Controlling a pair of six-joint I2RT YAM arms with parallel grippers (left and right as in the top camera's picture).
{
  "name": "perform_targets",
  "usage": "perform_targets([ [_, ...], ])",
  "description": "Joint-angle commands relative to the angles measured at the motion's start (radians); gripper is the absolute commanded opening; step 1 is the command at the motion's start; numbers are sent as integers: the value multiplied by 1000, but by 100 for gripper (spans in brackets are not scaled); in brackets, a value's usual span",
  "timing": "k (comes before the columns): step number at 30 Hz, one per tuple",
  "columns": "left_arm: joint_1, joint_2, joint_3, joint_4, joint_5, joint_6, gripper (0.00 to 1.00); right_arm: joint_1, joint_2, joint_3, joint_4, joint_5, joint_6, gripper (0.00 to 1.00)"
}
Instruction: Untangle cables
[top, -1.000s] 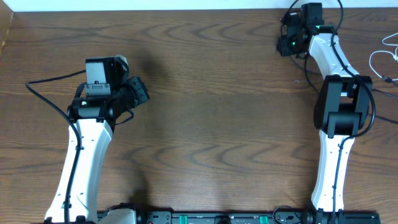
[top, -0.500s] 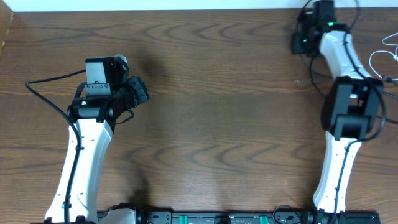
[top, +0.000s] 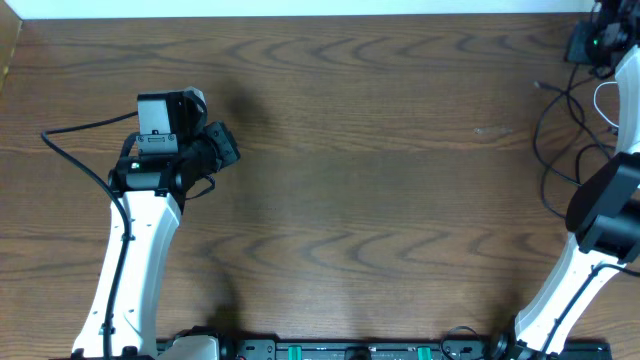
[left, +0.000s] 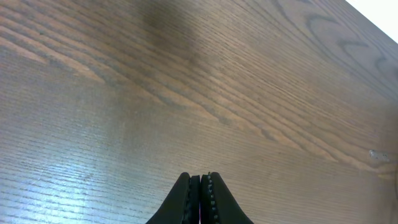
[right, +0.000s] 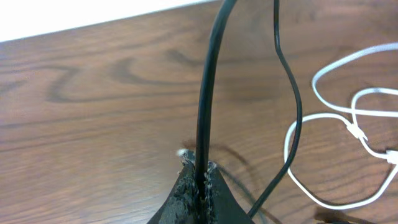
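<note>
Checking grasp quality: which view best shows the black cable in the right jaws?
Right wrist: the black cable runs up from between the shut jaws. Overhead shows only its loops at far right; left wrist shows none of it.

My left arm (top: 135, 260) and right arm (top: 555, 292) are white with black joints, a black wire (top: 85, 126) loops off the left, and my fingers (left: 181, 200) are black and ribbed.

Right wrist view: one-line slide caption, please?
Right gripper clamps a long black cable above the brown wooden table, thin white cable looped nearby.
</note>
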Motion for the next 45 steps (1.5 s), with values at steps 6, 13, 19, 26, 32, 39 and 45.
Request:
perform_targets([
  [6,3,7,8,1,-14,13,8,-35,105,-12,-16,-10,15,63],
  [13,3,7,8,1,-14,13,9,-31,25,-10,-79,-73,15,72],
  [19,3,7,8,-1,-14,13,36,-19,-147,-10,-135,-131,15,87],
  [26,3,7,8,-56,-14,13,74,22,-364,-10,-233,-131,3,96],
  [32,3,7,8,-79,-14,13,98,93,-515,-10,-364,-176,-61,95],
  [39,3,7,8,-79,-14,13,98,191,-679,-10,-491,-175,-60,99],
  [45,3,7,8,-79,-14,13,98,211,-802,-11,-584,-175,-37,99],
])
